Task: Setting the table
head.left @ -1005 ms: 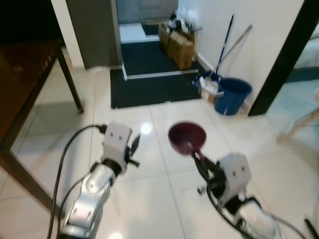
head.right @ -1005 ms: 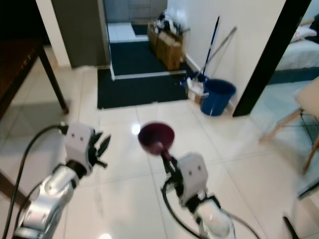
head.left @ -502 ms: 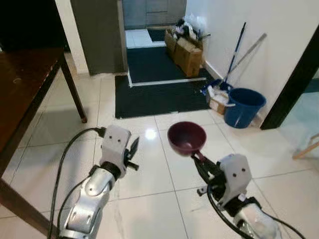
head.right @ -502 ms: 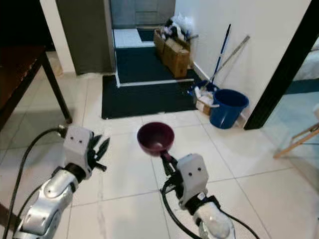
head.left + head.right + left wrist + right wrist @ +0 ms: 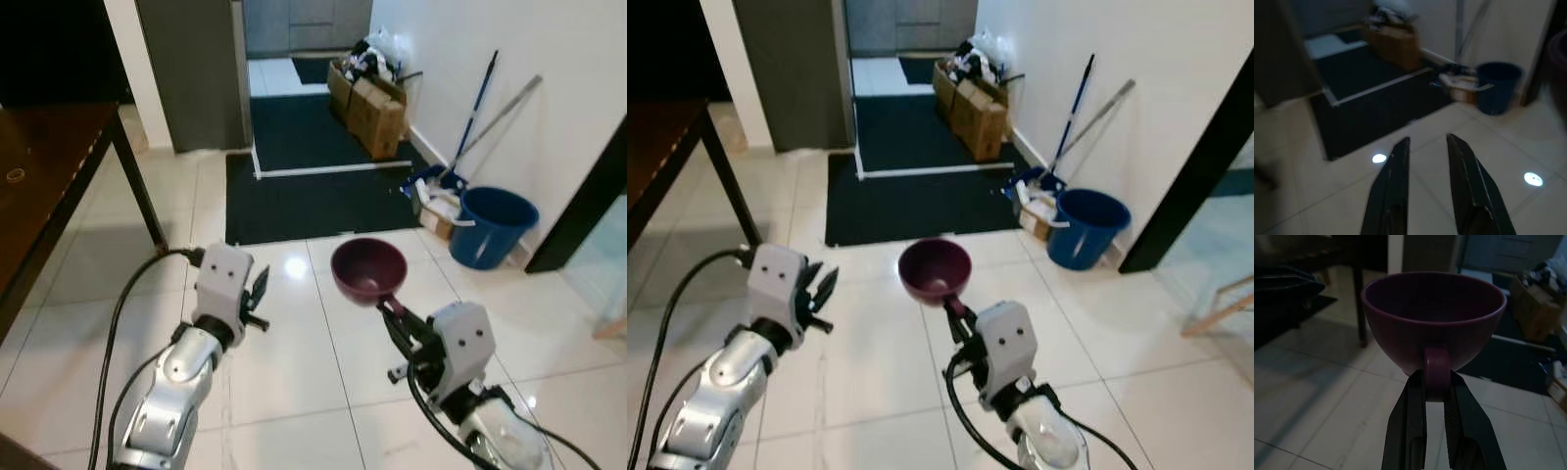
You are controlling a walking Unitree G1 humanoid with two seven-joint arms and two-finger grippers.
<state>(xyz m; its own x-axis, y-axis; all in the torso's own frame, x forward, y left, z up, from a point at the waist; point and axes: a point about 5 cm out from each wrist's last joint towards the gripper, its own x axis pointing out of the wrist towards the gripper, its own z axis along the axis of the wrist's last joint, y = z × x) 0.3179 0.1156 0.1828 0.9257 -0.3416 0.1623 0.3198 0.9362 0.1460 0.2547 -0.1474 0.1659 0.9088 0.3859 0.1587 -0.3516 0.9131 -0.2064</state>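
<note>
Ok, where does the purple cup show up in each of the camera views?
Left eye view: purple cup at centre, held by the right end effector.
Right eye view: just left of centre.
Right wrist view: upper centre, handle between the fingers.
Left wrist view: cannot tell.
Shared landmark: blue bucket, seen in both eye views and the left wrist view.

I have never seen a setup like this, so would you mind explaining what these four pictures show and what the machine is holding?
It is a walking humanoid robot setting a table. Two pictures come from head cameras looking down at its silver arms; two come from wrist cameras looking along each gripper's black fingers. The right gripper pinches the handle of a maroon cup, held upright. The left gripper is open with nothing between its fingers. Ahead lie a white tiled floor, a dark mat, a blue bucket and cardboard boxes. A dark wooden table stands to the left.
</note>
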